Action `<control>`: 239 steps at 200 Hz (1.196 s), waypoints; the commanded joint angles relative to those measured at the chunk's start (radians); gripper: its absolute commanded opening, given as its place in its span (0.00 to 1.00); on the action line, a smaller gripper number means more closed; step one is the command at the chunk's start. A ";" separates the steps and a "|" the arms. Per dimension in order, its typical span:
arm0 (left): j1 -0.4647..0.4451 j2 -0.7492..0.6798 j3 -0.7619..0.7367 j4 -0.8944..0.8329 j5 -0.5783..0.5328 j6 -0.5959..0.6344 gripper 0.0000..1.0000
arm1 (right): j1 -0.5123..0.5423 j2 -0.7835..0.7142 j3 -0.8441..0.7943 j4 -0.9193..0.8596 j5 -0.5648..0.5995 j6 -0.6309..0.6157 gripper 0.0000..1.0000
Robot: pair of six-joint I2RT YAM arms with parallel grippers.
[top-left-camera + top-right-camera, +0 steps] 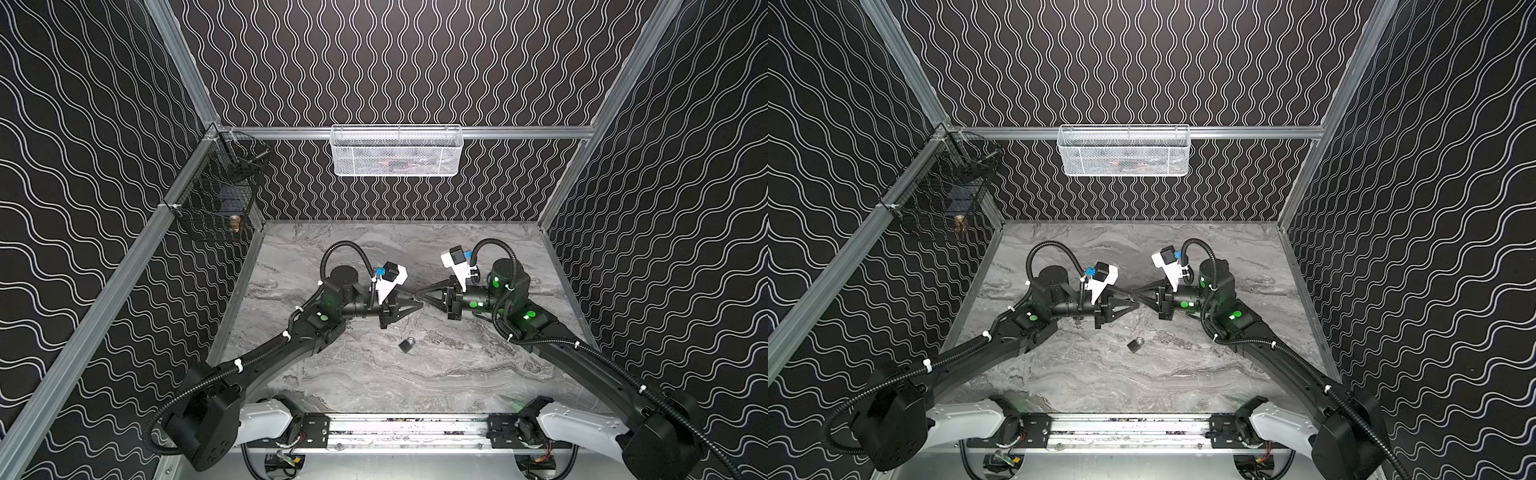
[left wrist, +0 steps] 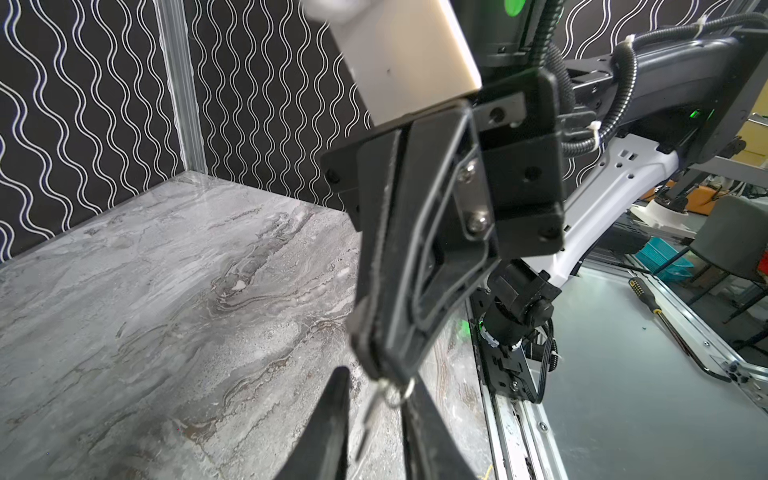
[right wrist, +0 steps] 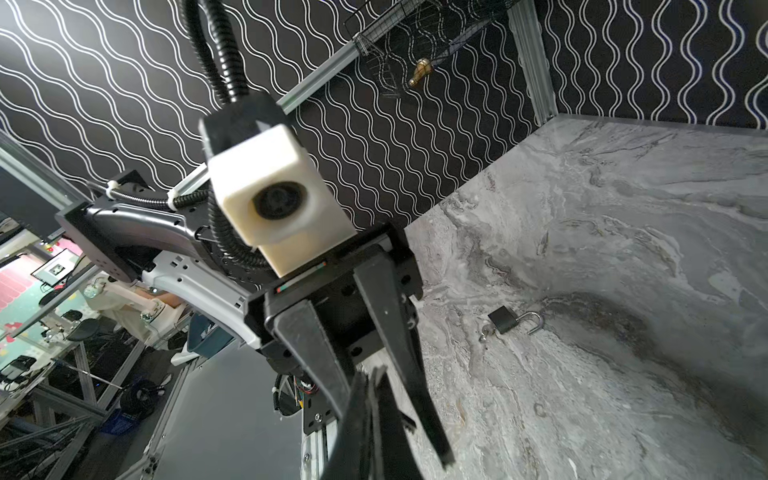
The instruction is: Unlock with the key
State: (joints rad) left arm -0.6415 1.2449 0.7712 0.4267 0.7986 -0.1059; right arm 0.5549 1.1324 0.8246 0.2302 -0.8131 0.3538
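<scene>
Left wrist view, right pincer (image 2: 384, 370) gripping key (image 2: 370, 419), left pincer (image 2: 376, 382) parted

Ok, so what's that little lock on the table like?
The padlock is small, with a dark, boxy body and a shiny metal shackle, which looks swung open in the right wrist view. It lies flat on the grey marbled table, near the middle. A tiny silvery bit sits at its bottom end; what it is I cannot tell. Nothing grips it.
</scene>
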 commanded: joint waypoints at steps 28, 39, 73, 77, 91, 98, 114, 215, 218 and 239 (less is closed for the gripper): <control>0.000 -0.029 -0.025 0.035 -0.050 -0.015 0.46 | -0.003 -0.013 -0.021 0.127 0.057 0.087 0.00; -0.001 -0.033 -0.031 0.022 -0.064 -0.017 0.51 | -0.002 -0.016 -0.030 0.159 0.073 0.113 0.00; 0.003 -0.096 -0.081 0.050 -0.134 -0.102 0.67 | -0.003 -0.023 -0.042 0.244 0.138 0.196 0.00; 0.003 -0.111 -0.092 0.064 -0.157 -0.128 0.67 | -0.004 -0.024 -0.046 0.259 0.153 0.208 0.00; 0.003 -0.150 -0.126 0.124 -0.217 -0.229 0.70 | -0.002 -0.020 -0.060 0.322 0.196 0.247 0.00; 0.003 -0.174 -0.138 0.152 -0.257 -0.277 0.70 | -0.001 -0.012 -0.061 0.349 0.208 0.268 0.00; 0.003 -0.205 -0.154 0.195 -0.355 -0.413 0.70 | -0.002 0.014 -0.070 0.432 0.237 0.320 0.00; -0.019 -0.206 -0.225 0.503 -0.768 -0.989 0.70 | 0.138 0.109 -0.088 0.703 0.511 0.490 0.00; -0.021 -0.202 -0.223 0.509 -0.769 -0.995 0.70 | 0.143 0.112 -0.089 0.709 0.518 0.494 0.00; -0.031 -0.174 -0.217 0.571 -0.773 -1.023 0.69 | 0.167 0.139 -0.081 0.750 0.549 0.522 0.00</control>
State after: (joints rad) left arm -0.6636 1.0504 0.5434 0.8463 0.0612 -1.0481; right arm 0.7029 1.2499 0.7391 0.8646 -0.3408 0.8230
